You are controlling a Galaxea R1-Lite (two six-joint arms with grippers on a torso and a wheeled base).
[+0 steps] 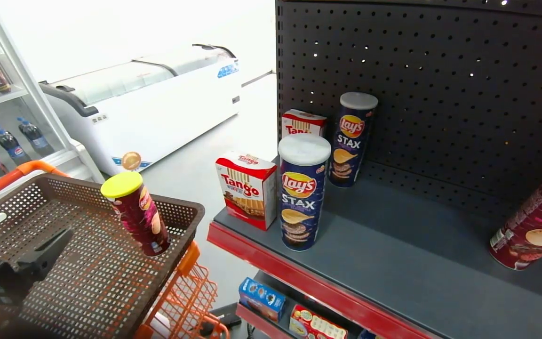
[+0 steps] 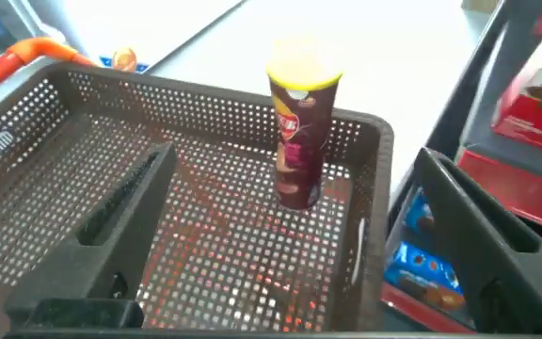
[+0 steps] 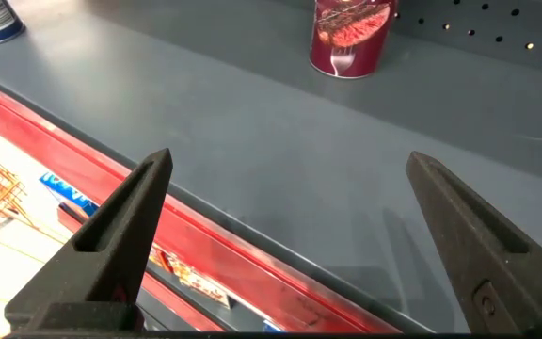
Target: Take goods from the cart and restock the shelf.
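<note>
1. left claw [image 2: 293,162] spread wide, empty, above the basket [image 2: 205,94]; right claw [image 3: 288,160] spread too, empty, over the shelf's [image 3: 280,104] front edge.
2. shelf with two blue cans [image 1: 303,190] and two boxes [image 1: 247,188] at its left end, a maroon can [image 1: 534,226] far right.
3. basket atop the orange cart [image 1: 188,294].
4. yellow-lidded can [image 1: 135,214] standing in the basket, clear of the claw.

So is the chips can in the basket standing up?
Upright: the can rests on its base in the basket, yellow lid on top.

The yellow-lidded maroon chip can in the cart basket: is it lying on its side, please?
No, the maroon chip can stands upright in the brown perforated basket.
</note>
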